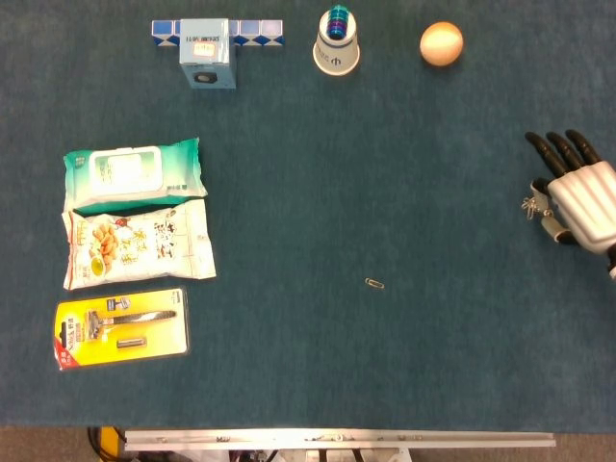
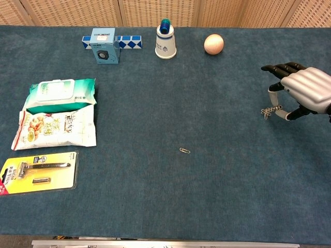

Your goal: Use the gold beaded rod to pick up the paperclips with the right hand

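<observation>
We see the right hand [image 2: 302,92] pinching what seems the rod [image 2: 276,109], clips [image 2: 266,112] clinging to its tip, one paperclip [image 2: 184,150] left on the table [image 2: 207,93].

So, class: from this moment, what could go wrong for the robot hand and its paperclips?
1. The clump of paperclips dangles from the right robot hand; a jolt might drop some.
2. One paperclip lies alone mid-table, easily missed.
3. The robot hand sits at the frame edge, so the rod is hard to see.

Dark blue felt-covered table [image 2: 217,201], woven tan panels [image 2: 155,6] behind — metal edge rail [image 1: 337,439]
</observation>
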`<state>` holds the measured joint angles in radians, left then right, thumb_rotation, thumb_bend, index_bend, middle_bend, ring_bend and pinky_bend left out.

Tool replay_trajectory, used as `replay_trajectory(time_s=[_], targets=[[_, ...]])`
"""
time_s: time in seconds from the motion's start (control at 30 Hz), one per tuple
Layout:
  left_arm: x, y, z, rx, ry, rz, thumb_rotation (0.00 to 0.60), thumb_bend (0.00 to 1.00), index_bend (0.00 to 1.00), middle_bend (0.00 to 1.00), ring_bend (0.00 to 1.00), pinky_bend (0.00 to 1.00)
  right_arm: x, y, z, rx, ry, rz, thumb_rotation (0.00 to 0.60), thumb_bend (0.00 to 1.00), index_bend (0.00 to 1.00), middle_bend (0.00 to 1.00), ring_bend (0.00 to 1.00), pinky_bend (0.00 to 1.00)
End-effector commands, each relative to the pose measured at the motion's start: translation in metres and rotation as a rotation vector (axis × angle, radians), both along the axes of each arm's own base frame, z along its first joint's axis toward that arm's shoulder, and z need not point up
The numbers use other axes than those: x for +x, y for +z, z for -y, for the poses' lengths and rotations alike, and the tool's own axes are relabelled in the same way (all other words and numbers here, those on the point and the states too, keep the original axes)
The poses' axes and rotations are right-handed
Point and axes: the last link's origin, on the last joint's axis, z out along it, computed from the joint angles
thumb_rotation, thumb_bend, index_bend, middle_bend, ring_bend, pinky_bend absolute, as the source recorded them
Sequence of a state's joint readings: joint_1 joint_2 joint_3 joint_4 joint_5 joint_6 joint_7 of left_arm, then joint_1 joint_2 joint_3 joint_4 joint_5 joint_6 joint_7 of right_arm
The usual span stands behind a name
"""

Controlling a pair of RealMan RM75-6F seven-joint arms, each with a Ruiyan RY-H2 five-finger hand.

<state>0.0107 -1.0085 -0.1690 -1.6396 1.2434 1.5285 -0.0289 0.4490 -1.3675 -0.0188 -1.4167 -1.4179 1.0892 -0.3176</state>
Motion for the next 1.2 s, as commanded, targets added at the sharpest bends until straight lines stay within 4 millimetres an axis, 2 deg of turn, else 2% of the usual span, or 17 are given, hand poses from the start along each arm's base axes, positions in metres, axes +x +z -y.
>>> replay_trajectory(time_s=[0.03, 0.43, 0.73, 0.93, 1.2], targets=[[0.0, 0.0, 0.0, 0.0, 0.0, -0.001, 0.6, 0.36, 0.47, 0.42, 0.31, 0.5, 0.0, 0.001, -0.001, 0.0, 0.0, 0.005, 0.6, 0.28, 0.47, 0.05, 0.0, 0.07], [0.001, -0.001, 0.0, -0.002, -0.002, -0.002, 0.6, 0.36, 0.47, 0.42, 0.31, 0.5, 0.007, 0.016, -0.006, -0.039, 0.029, 0.052, 0.6, 0.19, 0.24, 0.05, 0.0, 0.07], [0.002, -0.003, 0.0, -0.014, -0.013, -0.008, 0.6, 0.36, 0.47, 0.42, 0.31, 0.5, 0.017, 0.049, -0.023, -0.182, 0.091, 0.183, 0.6, 0.2, 0.24, 0.08, 0.0, 0.07], [0.009, -0.011, -0.002, -0.051, -0.065, 0.015, 0.6, 0.36, 0.47, 0.42, 0.31, 0.5, 0.011, 0.072, -0.042, -0.319, 0.108, 0.213, 0.6, 0.2, 0.24, 0.1, 0.0, 0.07], [0.022, -0.022, 0.001, -0.095, -0.158, 0.026, 0.6, 0.36, 0.48, 0.42, 0.31, 0.5, 0.003, 0.092, -0.06, -0.443, 0.056, 0.214, 0.6, 0.2, 0.26, 0.1, 0.0, 0.07]])
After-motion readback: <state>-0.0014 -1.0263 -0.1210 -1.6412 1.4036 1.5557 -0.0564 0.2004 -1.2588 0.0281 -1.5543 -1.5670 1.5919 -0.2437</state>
